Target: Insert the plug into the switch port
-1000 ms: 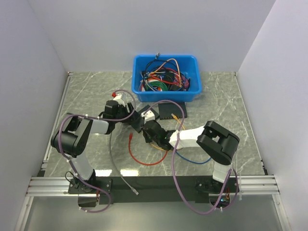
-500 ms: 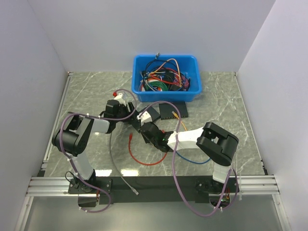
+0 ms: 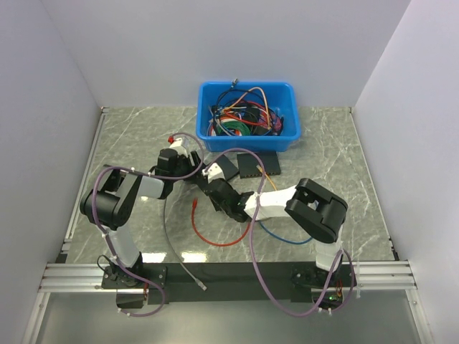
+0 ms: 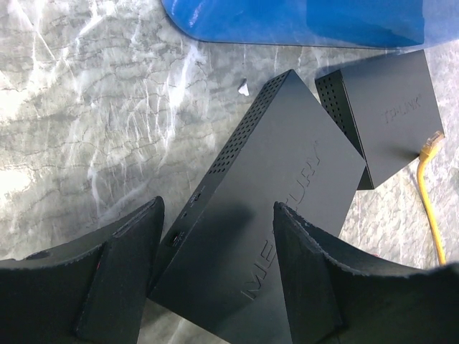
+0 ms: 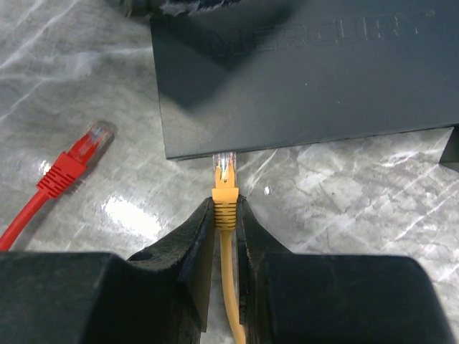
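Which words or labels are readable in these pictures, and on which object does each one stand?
"MERCURY": on the top face of the switch.
Logo on the second black box: too blurred to read.
No other text is visible.

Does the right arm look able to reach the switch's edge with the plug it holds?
Probably yes: the right gripper holds the plug with its tip at the switch edge, nothing between. The port is hidden.

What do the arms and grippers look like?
The left arm and right arm have bulky black joint housings, white links and a loose purple-grey cable looped along each. The left gripper and right gripper each have two matte black fingers with rough inner edges.
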`<act>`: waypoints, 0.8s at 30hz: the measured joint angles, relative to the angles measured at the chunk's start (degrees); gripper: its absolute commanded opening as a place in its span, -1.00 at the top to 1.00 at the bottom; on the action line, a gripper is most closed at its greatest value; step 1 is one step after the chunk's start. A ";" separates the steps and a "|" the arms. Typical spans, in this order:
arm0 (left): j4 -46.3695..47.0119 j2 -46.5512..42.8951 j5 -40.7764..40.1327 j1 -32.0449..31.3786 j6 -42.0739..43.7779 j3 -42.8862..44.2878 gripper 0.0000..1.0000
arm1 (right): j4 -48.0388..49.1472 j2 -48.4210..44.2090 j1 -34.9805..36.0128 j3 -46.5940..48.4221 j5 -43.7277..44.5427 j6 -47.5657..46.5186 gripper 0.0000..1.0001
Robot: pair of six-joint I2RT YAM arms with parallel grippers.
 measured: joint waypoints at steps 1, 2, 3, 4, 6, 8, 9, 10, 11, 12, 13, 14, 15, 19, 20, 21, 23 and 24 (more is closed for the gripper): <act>0.20 0.00 -0.02 0.00 0.02 -0.11 -0.37 | 0.09 0.15 -0.20 0.09 -0.26 0.20 1.00; 0.50 0.00 -0.13 0.00 0.00 -0.26 -0.37 | -0.02 0.17 -0.44 0.20 -0.70 0.35 1.00; 0.79 0.00 -0.31 0.00 0.02 -0.39 -0.37 | -0.04 0.17 -0.66 0.28 -1.01 0.44 1.00; 1.09 0.00 -0.57 -0.02 0.02 -0.59 -0.37 | -0.04 0.20 -0.83 0.33 -1.29 0.48 1.00; 1.57 0.00 -1.31 -0.26 0.04 -0.83 -0.37 | -0.04 0.22 -1.25 0.39 -1.99 0.59 1.00; 1.84 -0.02 -2.43 -0.72 0.24 -0.98 -0.36 | -0.07 0.20 -1.51 0.42 -2.47 0.57 1.00; 2.03 -0.04 -3.10 -1.03 0.35 -1.05 -0.36 | -0.13 0.20 -1.64 0.48 -2.71 0.52 1.00; 2.27 -0.07 -3.72 -1.29 0.48 -1.18 -0.37 | -0.31 0.17 -1.77 0.57 -2.97 0.44 1.00; 2.67 -0.07 -4.26 -1.51 0.68 -1.38 -0.37 | -0.66 0.17 -1.88 0.74 -3.26 0.24 1.00; 3.15 -0.07 -4.57 -1.68 0.83 -1.62 -0.36 | -0.79 0.11 -1.99 0.79 -3.58 0.02 1.00; 3.78 -0.07 -5.03 -1.92 1.16 -1.95 -0.36 | -0.96 0.09 -2.14 0.85 -4.00 -0.42 1.00; 4.28 -0.04 -5.44 -2.14 1.31 -2.23 -0.36 | -1.29 0.04 -2.27 1.01 -4.35 -0.83 1.00; 4.98 -0.04 -5.88 -2.38 1.51 -2.67 -0.34 | -1.73 0.02 -2.38 1.22 -4.52 -1.22 1.00; 7.41 -0.07 -7.80 -3.28 1.64 -4.24 -0.33 | -3.21 -0.52 -2.84 1.70 -5.14 -3.10 1.00; 7.89 -0.09 -8.50 -3.65 1.70 -4.57 -0.33 | -3.56 -0.79 -2.91 1.70 -5.14 -3.65 1.00; 8.35 -0.11 -9.09 -4.07 1.73 -4.90 -0.33 | -4.09 -1.14 -3.02 1.70 -5.07 -4.15 1.00; 9.42 -0.20 -10.38 -5.07 1.75 -5.64 -0.32 | -5.27 -1.97 -3.37 1.70 -5.09 -5.05 1.00; 10.10 -0.20 -11.04 -5.53 1.75 -6.05 -0.32 | -5.86 -2.40 -3.56 1.70 -5.11 -5.51 1.00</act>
